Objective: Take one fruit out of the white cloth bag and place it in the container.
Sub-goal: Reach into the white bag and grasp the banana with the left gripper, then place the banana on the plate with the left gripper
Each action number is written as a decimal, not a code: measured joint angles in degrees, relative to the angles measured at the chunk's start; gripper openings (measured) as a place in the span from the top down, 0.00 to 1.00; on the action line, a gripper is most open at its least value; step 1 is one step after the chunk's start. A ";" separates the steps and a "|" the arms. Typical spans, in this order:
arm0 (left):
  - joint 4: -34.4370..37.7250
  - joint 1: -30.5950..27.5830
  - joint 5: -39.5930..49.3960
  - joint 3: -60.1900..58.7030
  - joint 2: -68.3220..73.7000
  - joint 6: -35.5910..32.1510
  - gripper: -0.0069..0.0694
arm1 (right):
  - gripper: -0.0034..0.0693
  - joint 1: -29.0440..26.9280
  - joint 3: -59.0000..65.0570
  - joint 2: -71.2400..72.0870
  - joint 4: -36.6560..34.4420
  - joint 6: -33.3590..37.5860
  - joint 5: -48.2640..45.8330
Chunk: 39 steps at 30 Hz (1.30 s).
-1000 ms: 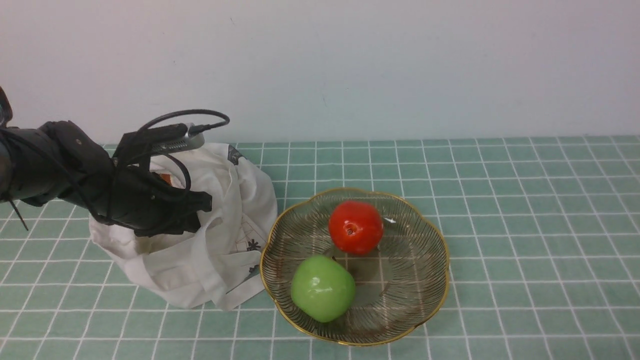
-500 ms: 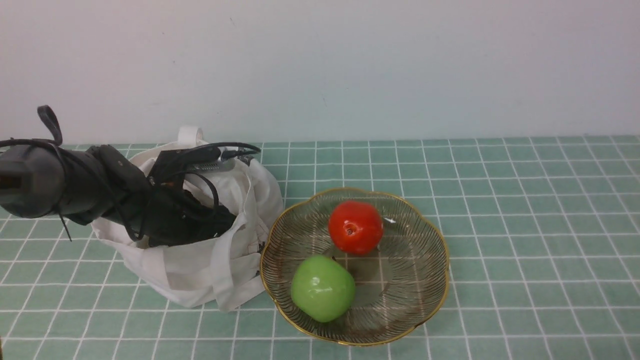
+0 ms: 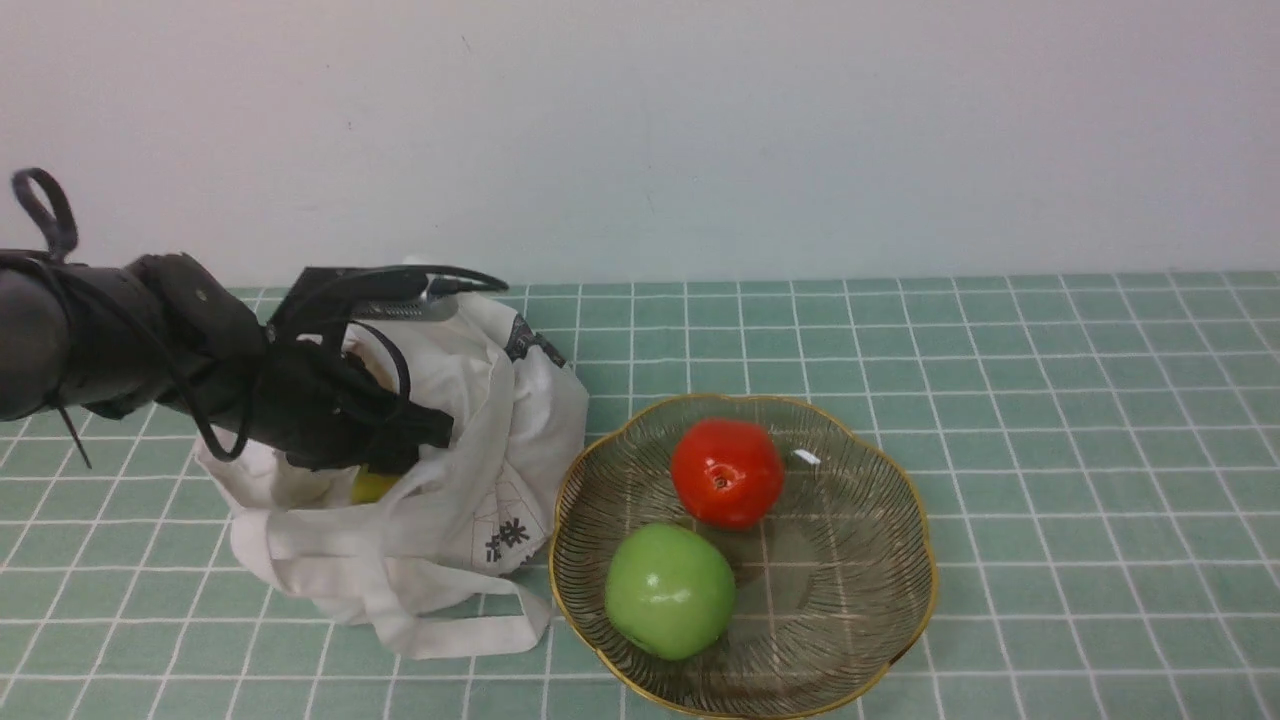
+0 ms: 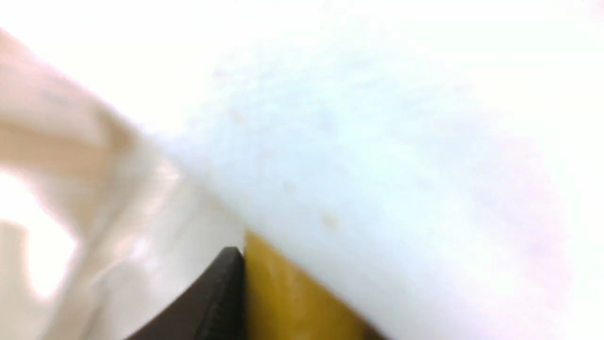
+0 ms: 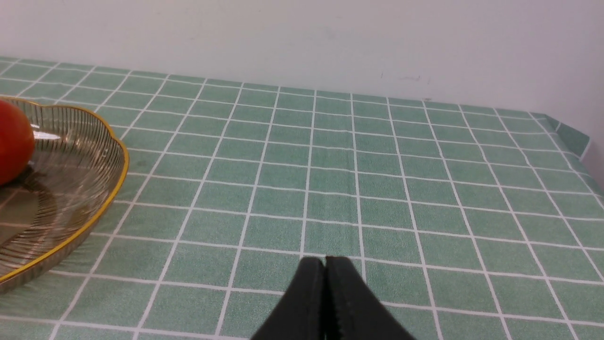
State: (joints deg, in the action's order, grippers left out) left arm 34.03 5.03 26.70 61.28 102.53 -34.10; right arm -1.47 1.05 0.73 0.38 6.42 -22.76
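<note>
Found left jaws touching banana [image 4: 283, 302] inside white cloth bag [image 3: 480, 470], grip untellable; right jaws clenched. Judged firm, slippery: hold mid-length.

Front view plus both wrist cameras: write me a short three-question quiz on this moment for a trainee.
1. True or false: the right gripper is shut and holds nothing.
2. What does the glass bowl hold? A) a red apple and a green apple B) two oranges C) nothing
3. Fill in: the left gripper reaches into the ___.
Key: 1 true. 2 A. 3 white cloth bag, where a yellow fruit shows inside.
</note>
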 joint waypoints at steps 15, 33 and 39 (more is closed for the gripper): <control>-23.67 -1.12 14.90 0.11 -8.32 12.19 0.48 | 0.97 0.00 0.00 0.00 0.00 0.00 0.00; -55.08 -1.37 42.38 13.22 -11.69 44.97 0.48 | 0.97 0.00 0.00 0.00 0.00 0.00 0.00; -52.30 -0.81 43.71 19.42 -21.96 44.33 0.48 | 0.97 0.00 0.00 0.00 0.00 0.00 0.00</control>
State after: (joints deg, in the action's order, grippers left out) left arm -18.27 4.22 70.42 80.71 80.57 10.23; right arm -1.47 1.05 0.73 0.38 6.42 -22.76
